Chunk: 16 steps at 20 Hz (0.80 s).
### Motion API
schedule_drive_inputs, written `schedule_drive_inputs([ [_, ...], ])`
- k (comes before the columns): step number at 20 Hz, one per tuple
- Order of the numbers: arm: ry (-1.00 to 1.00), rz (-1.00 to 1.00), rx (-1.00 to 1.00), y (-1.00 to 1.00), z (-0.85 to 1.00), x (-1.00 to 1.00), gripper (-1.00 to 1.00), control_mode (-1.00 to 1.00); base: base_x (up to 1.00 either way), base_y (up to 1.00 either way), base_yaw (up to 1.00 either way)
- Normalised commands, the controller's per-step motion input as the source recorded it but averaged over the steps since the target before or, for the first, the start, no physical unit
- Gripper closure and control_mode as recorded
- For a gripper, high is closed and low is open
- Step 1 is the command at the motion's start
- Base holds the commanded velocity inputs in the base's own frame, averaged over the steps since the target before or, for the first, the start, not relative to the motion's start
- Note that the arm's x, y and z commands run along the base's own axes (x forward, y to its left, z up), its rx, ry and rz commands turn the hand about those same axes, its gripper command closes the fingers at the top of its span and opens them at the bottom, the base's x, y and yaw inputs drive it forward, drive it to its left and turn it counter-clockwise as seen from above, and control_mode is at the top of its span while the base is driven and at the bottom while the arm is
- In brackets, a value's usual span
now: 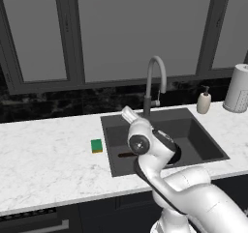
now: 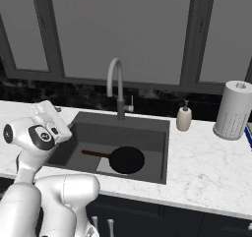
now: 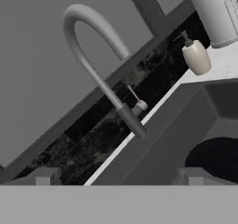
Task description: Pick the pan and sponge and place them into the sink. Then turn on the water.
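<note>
The gripper [image 3: 118, 176] stood spread wide and empty above the sink's [image 2: 157, 147] left part, facing the arched faucet [image 3: 93, 56]. Below it the pan [image 2: 126, 160] lay on the basin floor, handle toward the left. The sponge [image 1: 97, 145] sat on the marble worktop [image 1: 43, 164], just left of the sink. A soap dispenser [image 2: 184, 118] stood by the right rear corner.

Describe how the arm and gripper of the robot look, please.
The arm is made of smooth, rounded white segments with dark bands and round dark caps at the joints. No cables are visible. The gripper ends in two small, blocky grey fingertips.
</note>
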Motion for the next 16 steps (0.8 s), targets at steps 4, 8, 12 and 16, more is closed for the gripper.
schedule_drive_inputs([
  [4, 0.21, 0.07, 0.23, 0.0, 0.58, -0.6, -1.0, -1.0, 0.0, 0.0, 0.0],
  [8, 0.3, 0.06, 0.16, 0.05, 0.29, -0.43, -1.0, -1.0, 0.0, 0.0, 0.0],
  [12, 0.4, 0.11, 0.01, 0.3, 0.02, -0.13, -1.0, -1.0, 0.0, 0.0, 0.0],
  [16, 0.44, 0.15, -0.01, 0.32, 0.0, -0.06, -1.0, -1.0, 0.0, 0.0, 0.0],
])
